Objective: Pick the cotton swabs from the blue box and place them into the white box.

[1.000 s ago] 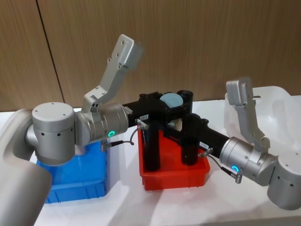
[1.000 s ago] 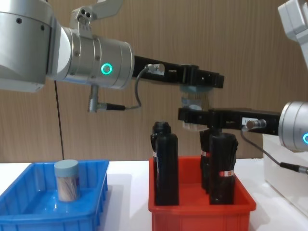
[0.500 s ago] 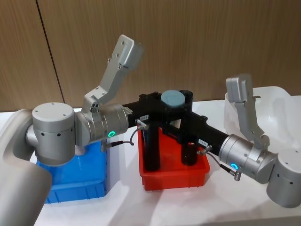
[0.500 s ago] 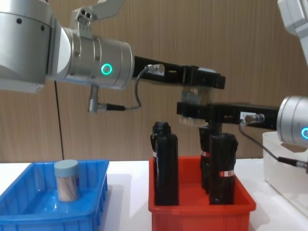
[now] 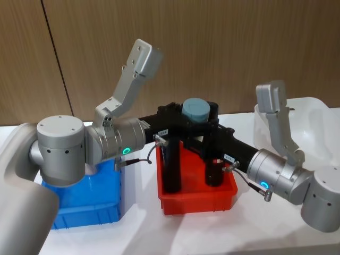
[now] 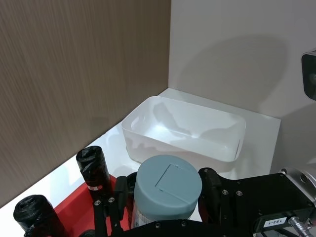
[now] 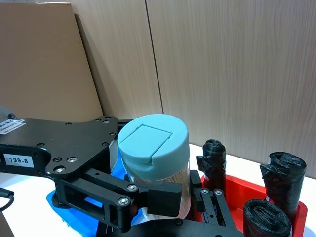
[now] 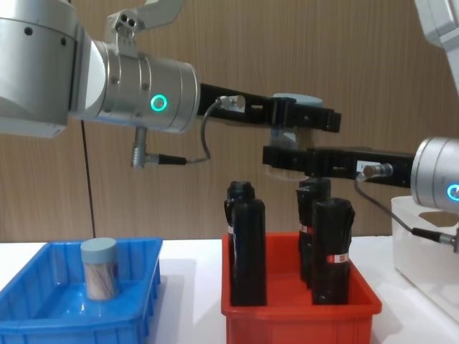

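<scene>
One jar of cotton swabs [image 5: 195,110], clear with a pale blue-grey lid, hangs in the air above the red bin. My right gripper [image 5: 200,133] is shut on its body from the right, as the right wrist view shows [image 7: 170,197]. My left gripper [image 5: 196,120] reaches in from the left with its fingers open around the same jar [image 6: 168,185], whose lid [image 8: 295,98] stands above it. A second jar of cotton swabs [image 8: 99,269] stands upright in the blue box [image 8: 29,266]. The white box [image 5: 313,119] sits at the far right.
The red bin [image 5: 197,203] lies between the blue and white boxes, directly under both grippers. Several tall black rolls [image 8: 248,251] stand upright in it. A wooden wall backs the table.
The right gripper has risen with the jar, lifting its lid from below the left gripper's fingers to above them. The left arm has stayed in place.
</scene>
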`<act>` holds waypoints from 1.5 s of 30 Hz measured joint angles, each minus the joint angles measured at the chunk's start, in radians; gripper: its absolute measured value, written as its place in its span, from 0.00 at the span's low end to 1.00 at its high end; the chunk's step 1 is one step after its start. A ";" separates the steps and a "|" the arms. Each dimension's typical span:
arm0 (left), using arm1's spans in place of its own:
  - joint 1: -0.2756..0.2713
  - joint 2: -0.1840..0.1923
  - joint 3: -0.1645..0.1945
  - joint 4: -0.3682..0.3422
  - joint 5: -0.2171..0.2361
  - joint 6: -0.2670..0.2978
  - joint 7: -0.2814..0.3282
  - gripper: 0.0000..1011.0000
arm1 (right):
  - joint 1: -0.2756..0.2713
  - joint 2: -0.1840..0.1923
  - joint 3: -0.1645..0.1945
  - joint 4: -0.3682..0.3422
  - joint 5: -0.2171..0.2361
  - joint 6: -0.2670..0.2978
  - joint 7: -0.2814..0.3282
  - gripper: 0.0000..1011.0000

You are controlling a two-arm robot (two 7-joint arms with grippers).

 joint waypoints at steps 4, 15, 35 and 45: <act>0.000 0.000 0.000 0.000 0.000 0.000 0.000 0.99 | 0.002 0.000 0.000 0.004 0.004 -0.001 -0.003 0.66; 0.000 0.000 0.000 0.000 -0.001 -0.001 0.000 0.99 | 0.005 0.002 0.003 0.030 0.005 -0.006 -0.031 0.66; 0.000 0.000 0.000 0.000 -0.001 -0.001 0.000 0.99 | 0.020 0.028 0.044 0.119 0.003 -0.037 -0.110 0.66; 0.000 0.000 0.000 0.000 -0.001 -0.001 0.000 0.99 | 0.029 0.054 0.080 0.151 0.002 -0.059 -0.154 0.66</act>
